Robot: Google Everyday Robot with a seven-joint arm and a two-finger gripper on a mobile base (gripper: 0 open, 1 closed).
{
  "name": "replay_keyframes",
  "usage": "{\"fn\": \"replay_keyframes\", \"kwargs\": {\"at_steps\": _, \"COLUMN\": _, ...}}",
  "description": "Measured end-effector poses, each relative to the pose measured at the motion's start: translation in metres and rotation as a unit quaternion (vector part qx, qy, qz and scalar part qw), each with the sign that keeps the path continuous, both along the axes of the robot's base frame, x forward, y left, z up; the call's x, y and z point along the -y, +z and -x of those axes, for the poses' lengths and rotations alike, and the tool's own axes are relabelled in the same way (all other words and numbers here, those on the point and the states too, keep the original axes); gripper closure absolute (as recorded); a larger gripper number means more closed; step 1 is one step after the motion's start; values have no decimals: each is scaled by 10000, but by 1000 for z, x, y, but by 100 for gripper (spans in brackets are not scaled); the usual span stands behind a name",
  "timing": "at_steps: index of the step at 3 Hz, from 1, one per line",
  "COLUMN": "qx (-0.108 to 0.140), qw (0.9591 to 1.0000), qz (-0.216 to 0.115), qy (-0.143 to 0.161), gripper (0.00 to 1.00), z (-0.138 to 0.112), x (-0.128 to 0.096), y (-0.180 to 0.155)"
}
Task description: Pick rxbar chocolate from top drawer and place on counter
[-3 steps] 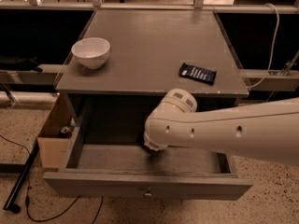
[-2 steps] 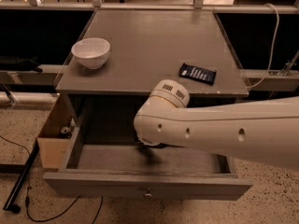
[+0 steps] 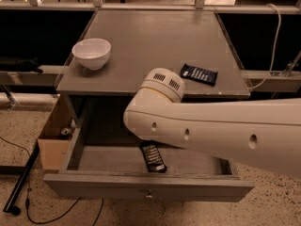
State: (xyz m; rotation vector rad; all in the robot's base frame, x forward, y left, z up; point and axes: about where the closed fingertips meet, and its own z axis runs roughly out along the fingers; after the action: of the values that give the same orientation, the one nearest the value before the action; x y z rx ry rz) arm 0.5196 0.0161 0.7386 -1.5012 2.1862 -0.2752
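The arm (image 3: 211, 131) has shifted, baring one rxbar chocolate (image 3: 154, 157) in the top drawer (image 3: 141, 187), lower centre. The tool is hidden behind the arm, state untellable. The desk (image 3: 150, 36) holds one bowl (image 3: 91, 52) and one bar (image 3: 199, 74).

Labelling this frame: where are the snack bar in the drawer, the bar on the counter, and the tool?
Snack bar (image 3: 153, 157) in the drawer (image 3: 141, 186): camera view, wrapper middle.
Bar (image 3: 199, 74) on the counter (image 3: 155, 41): camera view, wrapper middle.
Tool: hidden behind the arm (image 3: 216, 131) over the drawer.

Rxbar chocolate (image 3: 154, 157) in drawer (image 3: 148, 186), tool behind arm (image 3: 211, 126)
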Motion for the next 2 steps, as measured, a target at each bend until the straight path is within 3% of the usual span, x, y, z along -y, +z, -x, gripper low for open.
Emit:
{"fn": "replay_keyframes", "kwargs": {"at_steps": 1, "qx": 149, "qw": 9999, "qz": 22, "qy": 28, "gripper": 100, "z": 1, "x": -6, "y": 22}}
{"fn": "replay_keyframes", "kwargs": {"at_steps": 2, "qx": 150, "qw": 9999, "qz": 24, "qy": 25, "gripper": 81, "z": 1, "x": -5, "y": 23}}
